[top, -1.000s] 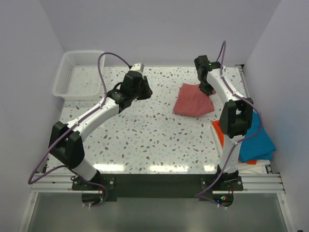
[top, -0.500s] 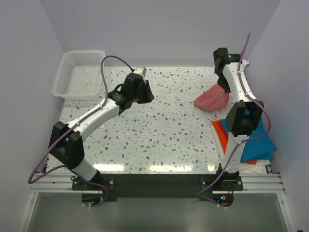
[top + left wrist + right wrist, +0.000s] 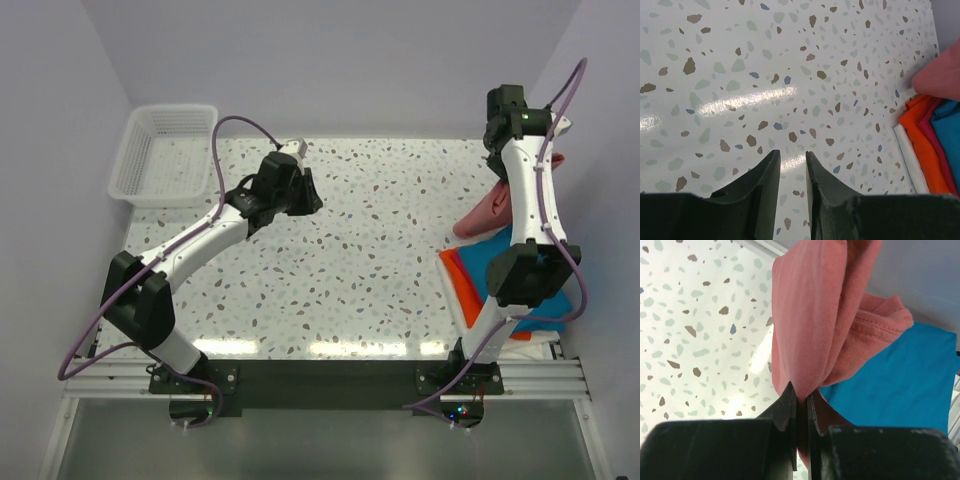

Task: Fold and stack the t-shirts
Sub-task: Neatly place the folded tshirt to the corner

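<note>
At the near right edge of the table (image 3: pixel 380 230) the orange t-shirt (image 3: pixel 920 130) and the teal t-shirt (image 3: pixel 900 375) lie stacked (a thin magenta edge shows between them). Farther in, the left gripper (image 3: pixel 792 157) hovers over the speckled top, fingers a narrow gap apart, holding nothing. Beyond, far right, the right gripper (image 3: pixel 800 392) pinches the salmon-red t-shirt (image 3: pixel 810 315), which hangs bunched over the stack. A white basket (image 3: pixel 165 150) sits far left.
</note>
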Motion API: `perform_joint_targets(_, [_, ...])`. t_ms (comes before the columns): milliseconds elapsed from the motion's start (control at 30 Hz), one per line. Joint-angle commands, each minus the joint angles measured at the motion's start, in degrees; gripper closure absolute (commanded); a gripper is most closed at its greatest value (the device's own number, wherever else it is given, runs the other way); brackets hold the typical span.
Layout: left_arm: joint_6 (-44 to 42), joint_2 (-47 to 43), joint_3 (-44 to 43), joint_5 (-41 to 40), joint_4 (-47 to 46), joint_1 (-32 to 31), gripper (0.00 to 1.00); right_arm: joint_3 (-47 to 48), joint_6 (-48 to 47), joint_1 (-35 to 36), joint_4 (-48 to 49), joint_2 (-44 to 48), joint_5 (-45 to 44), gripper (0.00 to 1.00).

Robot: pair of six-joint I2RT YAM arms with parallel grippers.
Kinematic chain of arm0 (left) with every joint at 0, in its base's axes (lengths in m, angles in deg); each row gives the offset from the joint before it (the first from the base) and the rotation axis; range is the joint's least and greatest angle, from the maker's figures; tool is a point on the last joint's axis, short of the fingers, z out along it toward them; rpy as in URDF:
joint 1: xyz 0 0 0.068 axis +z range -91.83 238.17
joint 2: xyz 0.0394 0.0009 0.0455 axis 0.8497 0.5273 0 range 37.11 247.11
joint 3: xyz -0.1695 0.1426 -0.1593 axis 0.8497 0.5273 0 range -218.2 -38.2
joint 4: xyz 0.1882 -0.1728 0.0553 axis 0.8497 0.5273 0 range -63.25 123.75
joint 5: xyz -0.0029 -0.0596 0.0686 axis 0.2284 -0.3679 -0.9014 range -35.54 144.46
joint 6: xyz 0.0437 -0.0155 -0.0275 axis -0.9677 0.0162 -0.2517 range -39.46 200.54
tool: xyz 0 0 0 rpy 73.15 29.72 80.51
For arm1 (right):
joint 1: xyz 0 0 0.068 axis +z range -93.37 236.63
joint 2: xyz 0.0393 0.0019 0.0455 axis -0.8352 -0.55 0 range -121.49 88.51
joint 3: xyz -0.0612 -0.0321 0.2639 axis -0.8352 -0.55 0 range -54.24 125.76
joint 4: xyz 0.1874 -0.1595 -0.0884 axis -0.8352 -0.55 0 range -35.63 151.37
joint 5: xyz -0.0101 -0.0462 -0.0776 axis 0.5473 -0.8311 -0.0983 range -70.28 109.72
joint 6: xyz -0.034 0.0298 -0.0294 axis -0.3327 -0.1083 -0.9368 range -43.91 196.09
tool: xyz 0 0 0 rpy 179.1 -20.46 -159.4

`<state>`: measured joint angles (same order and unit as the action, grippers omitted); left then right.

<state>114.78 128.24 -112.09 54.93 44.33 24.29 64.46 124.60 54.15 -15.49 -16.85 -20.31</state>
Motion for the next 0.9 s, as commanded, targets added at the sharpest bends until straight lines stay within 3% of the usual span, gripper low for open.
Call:
perform_joint_targets(0, [-1.63,-0.87,-0.82,1.2,-0.71,-0.3,0.68,2.94,-1.66,-1.29,-12.78,3.93,-2.95,1.0])
perform_joint_targets(333, [-1.46,-0.08,-1.0,1.81,-0.97,-0.83,0.68,3.39,-2.89,-3.05,-14.37,10.61,-3.03,1.0])
perform_joint_targets(467, [-1.37,0.27,-0.91,1.9,-1.15,-1.27,0.68,-1.87,-2.55,-4.02,-14.11,16.67,-3.56,1.0])
perform_joint_targets(567, [-1.45,0.8,-0.47,2.34,-1.67,-2.23,0.68,-15.62,-1.58,-4.02,-11.92,24.04,-2.77,1.0])
perform_joint_targets(600, [-1.54,0.98,-0.12,2.43,-1.94,-2.84,0.68,-19.17,-0.88,-4.02,-11.65,26.59,-3.21,0.94])
perform_joint_targets(633, [-1.54,1.24,0.14,2.6,-2.11,-3.28,0.68,-22.68,1.13,-4.02,-11.47,31.31,-2.43,0.64])
perform_joint_targets(700, [-1.72,1.59,1.37,2.96,-2.73,-4.34,0.68,-33.67,0.8,-3.94,-8.23,37.31,-0.84,0.38])
perform_joint_targets(767, [-1.63,1.33,2.6,3.48,-4.04,-4.96,0.68,-40.26,2.2,-4.02,-8.22,44.41,-1.37,0.03])
perform_joint_targets(867, [-0.84,0.63,5.15,4.45,-5.88,-5.84,0.66,-41.96,0.63,-4.02,-6.21,51.01,0.74,0.01])
